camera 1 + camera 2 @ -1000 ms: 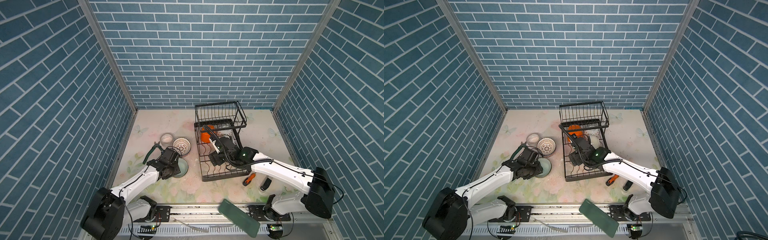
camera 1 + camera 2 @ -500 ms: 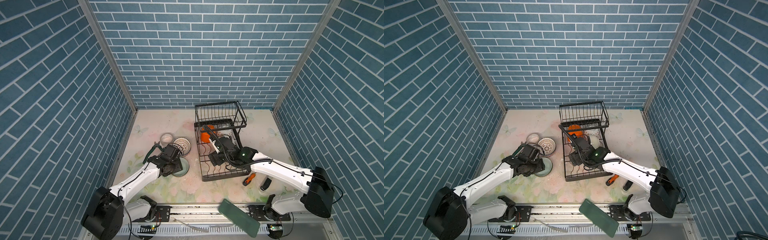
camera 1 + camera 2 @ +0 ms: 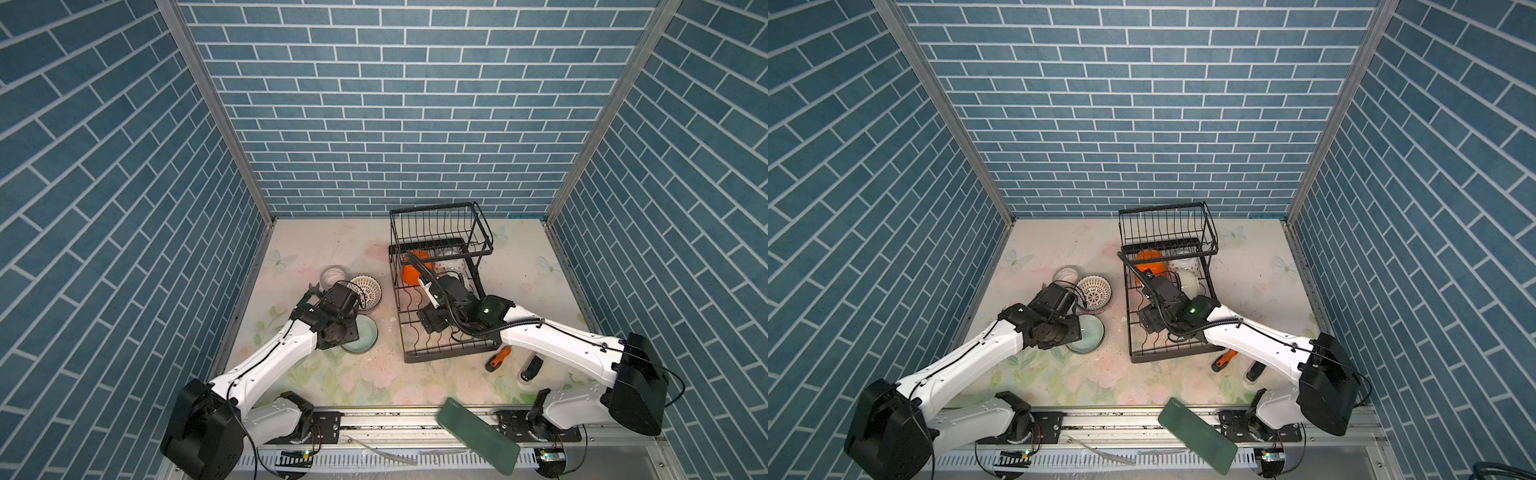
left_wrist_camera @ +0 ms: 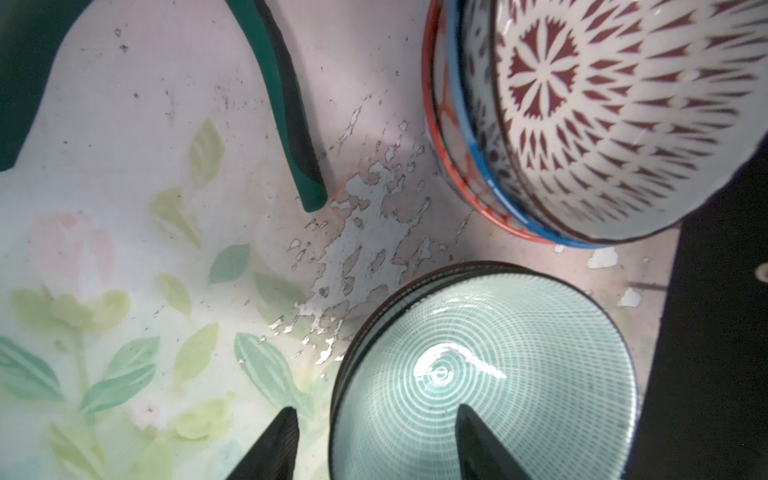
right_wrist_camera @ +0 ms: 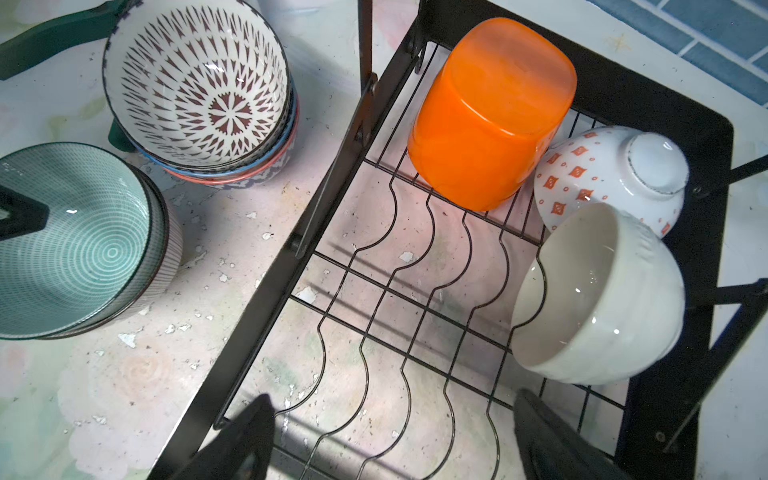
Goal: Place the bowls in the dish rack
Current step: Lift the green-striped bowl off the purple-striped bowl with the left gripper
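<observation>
Left pincer released, straddling rim of glazed pale-green ceramic bowl: stiff, likely slick, breakable; rim pinch looking safest. Right pincer gaping empty over black wire dish rack.

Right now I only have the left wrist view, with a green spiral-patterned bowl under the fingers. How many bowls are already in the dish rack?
Observer: Three, all on the lower tier of the dish rack: an orange plastic bowl, an orange-patterned white bowl and a plain cream bowl.
Operator: Is the right gripper carrying anything?
Observer: No, the right gripper hangs open and empty above that tier.
Operator: Is my green bowl on its own?
Observer: No, the green bowl sits nested inside a grey striped bowl.
</observation>
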Controlling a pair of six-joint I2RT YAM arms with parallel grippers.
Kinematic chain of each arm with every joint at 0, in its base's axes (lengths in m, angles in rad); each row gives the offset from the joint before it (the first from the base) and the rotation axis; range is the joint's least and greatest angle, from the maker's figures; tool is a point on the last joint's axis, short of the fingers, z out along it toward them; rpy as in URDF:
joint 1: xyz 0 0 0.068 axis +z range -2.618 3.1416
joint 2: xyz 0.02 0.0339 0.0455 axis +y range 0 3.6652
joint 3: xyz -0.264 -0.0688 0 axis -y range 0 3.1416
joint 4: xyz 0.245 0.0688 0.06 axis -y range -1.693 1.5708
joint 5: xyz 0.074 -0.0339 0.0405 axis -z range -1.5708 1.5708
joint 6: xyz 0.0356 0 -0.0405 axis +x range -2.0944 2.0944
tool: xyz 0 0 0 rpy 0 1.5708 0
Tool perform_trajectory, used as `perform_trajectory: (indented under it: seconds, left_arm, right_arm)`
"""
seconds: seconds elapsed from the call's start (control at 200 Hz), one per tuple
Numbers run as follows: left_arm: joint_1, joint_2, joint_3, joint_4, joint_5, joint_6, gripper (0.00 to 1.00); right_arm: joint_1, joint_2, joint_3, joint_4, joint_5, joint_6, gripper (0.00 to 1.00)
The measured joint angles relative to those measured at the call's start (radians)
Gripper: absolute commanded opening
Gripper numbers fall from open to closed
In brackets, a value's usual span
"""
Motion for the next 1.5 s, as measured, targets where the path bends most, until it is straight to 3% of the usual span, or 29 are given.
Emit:
perform_trajectory:
  seconds: [0.79,1.5]
  left_arm:
    - [0.000,0.074,0.041,-0.027,-0.051,0.032,0.27]
    - [-0.002,0.063,0.054,-0.024,-0.042,0.068,0.08]
  right_arm:
    - [0.000,0.000,-0.009,0.009,0.000,0.000,0.90]
    - [0.000,0.000,-0.013,0.008,-0.002,0.000,0.90]
